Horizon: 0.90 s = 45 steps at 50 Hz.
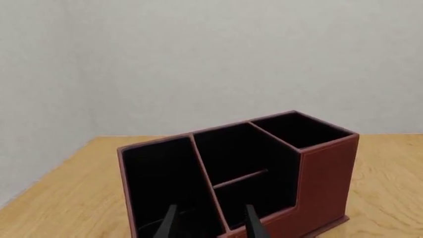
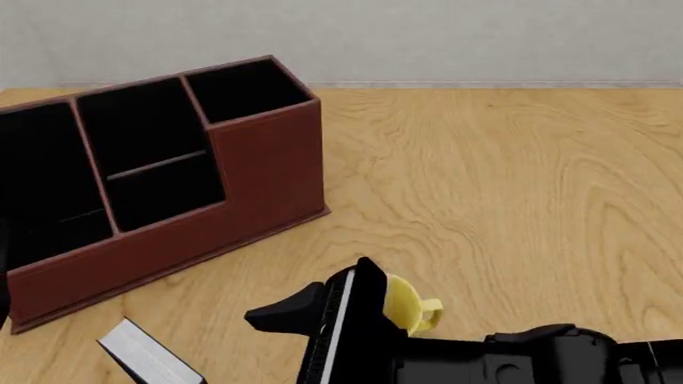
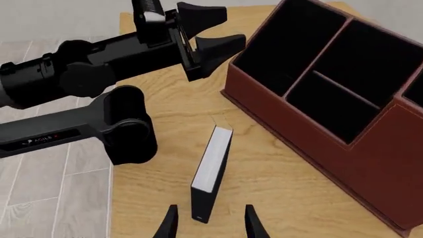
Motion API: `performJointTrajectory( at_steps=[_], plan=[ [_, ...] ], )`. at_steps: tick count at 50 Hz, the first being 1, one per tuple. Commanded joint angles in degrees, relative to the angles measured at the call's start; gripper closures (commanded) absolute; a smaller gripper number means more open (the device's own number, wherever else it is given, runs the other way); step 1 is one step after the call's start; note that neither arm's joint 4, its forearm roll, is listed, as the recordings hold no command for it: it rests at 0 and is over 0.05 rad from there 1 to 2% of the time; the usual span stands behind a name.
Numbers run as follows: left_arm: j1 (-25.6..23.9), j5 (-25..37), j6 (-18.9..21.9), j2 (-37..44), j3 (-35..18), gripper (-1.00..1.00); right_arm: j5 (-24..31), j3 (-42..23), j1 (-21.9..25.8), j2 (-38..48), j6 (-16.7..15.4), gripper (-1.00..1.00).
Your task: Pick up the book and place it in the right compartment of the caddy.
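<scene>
We see a pale wooden table with a swirling grain, backed by a plain grey-white wall. In the right wrist view a floor of grey tiles lies past the table's edge.

We count one caddy, one book, one yellow mug and two arms. The caddy is reddish-brown with pale stitching and a black inside; it stands at the far left of the table, turned at an angle. Its right compartment, the tall end bin, holds nothing we can see.

The book stands on edge on the table in front of the caddy, near it but apart, white page edge up. The right gripper hovers just before the book's near end, jaws apart, with nothing between them. The left gripper faces the caddy's open front, jaws also apart and holding nothing.

The mug shows only partly, behind the right arm in the front view.

On the left arm we make out small lettering that seems to read "AGILEX"; it is too small to be sure.
</scene>
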Motion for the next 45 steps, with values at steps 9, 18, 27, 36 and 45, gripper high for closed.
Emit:
performJointTrajectory(
  at_steps=[9,18,27,36,45],
  plan=[
    [-0.5,0.0,0.3,0.0,0.0,-1.0,-1.7,-2.0,0.7,6.1,1.7,-1.0],
    [-0.3,-0.2,0.5,0.0,0.3,-1.0,-2.8,-2.8,0.5,8.1,2.1,-1.0],
    [-0.1,-0.3,0.6,0.0,0.6,-1.0,-4.1,-3.7,0.7,10.9,2.9,-1.0],
    [0.1,-0.6,0.6,0.0,0.8,-1.0,-5.3,-4.3,1.0,13.1,3.8,-1.0],
    [0.4,-0.9,0.6,0.0,1.3,-1.0,-6.3,-5.8,1.5,16.4,4.4,-1.0]
  ],
)
